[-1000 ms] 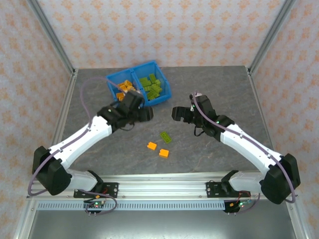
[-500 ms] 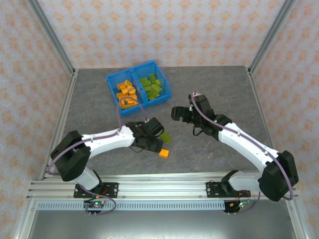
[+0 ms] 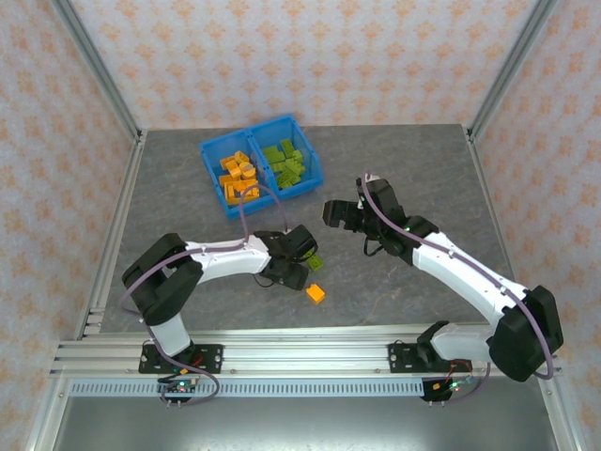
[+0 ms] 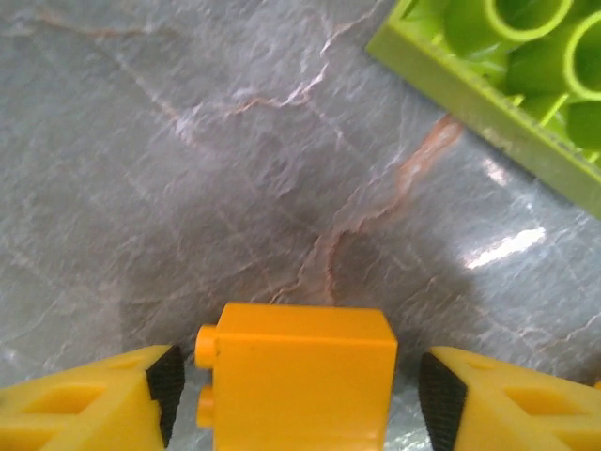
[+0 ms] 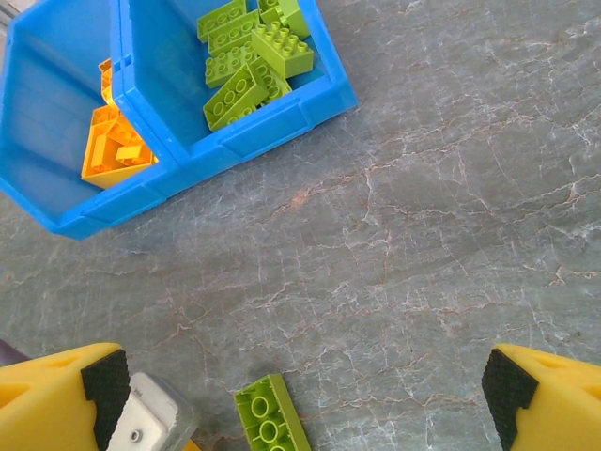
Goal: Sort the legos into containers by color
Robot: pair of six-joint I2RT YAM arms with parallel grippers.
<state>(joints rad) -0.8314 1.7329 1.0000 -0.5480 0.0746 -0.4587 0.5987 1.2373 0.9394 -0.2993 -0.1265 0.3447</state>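
Observation:
My left gripper [image 3: 290,272] is down on the table with its jaws open around a small orange lego [image 4: 296,376]. Thin gaps show between the brick and the black pads [image 4: 167,387]. A green lego [image 3: 315,262] lies just right of it, upside down [image 4: 507,66]. Another orange lego [image 3: 315,293] lies in front. My right gripper [image 3: 338,214] hovers open over bare table [image 5: 305,395], and the green lego [image 5: 272,418] lies low in its view. In the blue bin [image 3: 214,147] the left container holds orange legos [image 3: 237,177] and the right one green legos [image 3: 286,162].
The left arm stretches low across the table's front left. The bin's near wall [image 5: 244,132] stands left of the right gripper. Part of the left gripper's white housing [image 5: 146,413] shows at the bottom left of the right wrist view. Metal posts frame the table.
The left arm swung from the bin down to the loose bricks and set its jaws around an orange one. The other orange brick shifted slightly right. The right arm stayed put.

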